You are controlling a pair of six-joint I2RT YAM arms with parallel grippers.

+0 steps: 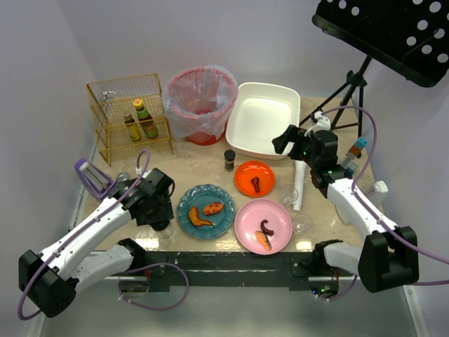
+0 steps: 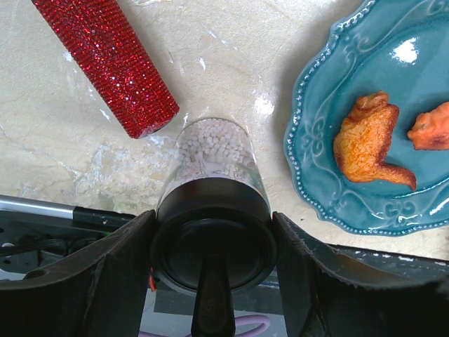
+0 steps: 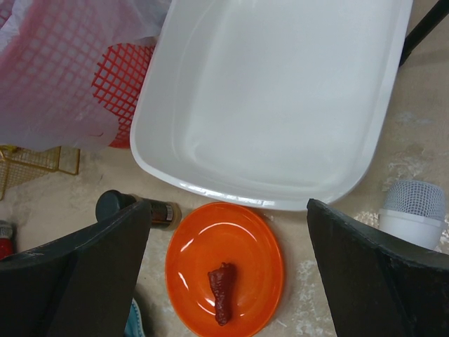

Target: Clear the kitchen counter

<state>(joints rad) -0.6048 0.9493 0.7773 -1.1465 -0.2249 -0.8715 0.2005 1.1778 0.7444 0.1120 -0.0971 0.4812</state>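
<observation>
Nearest the arms, by the black rail (image 1: 231, 261) at the front of the kitchen counter (image 2: 231, 49), a glass jar (image 2: 214, 158) of white pellets with a black lid is bracketed by the left gripper (image 2: 212, 225). Its fingers (image 2: 105, 281) are set against the lid on both sides. The jar is most likely clamped. A red glittered cylinder (image 2: 105, 63) lies just beside the jar. A teal plate (image 2: 309, 105) carrying a fried wing (image 2: 368, 144) is near on the other side, with a pink plate (image 1: 249, 214) past it.

A slip is judged the main risk. The lid is round and smooth, so an off-centre squeeze could push the jar out toward the front edge, which is close. The cylinder could be nudged and set rolling, and the teal rim could be clipped by a sideways swing.

Farther back, an orange plate (image 3: 238, 242) with a dark food scrap (image 3: 222, 291) is flanked by a small spice jar (image 1: 229, 159) and a white microphone (image 3: 414, 203). The right gripper (image 3: 228, 205) is held wide open and empty above that plate and the near rim of the white tub (image 3: 280, 105). Behind stand a lined red bin (image 1: 201, 102), a yellow wire rack (image 1: 105, 130) and a black music stand (image 1: 393, 28), against plain pale walls. The counter is beige, faintly marbled and glossy, so little friction should be expected from it.
</observation>
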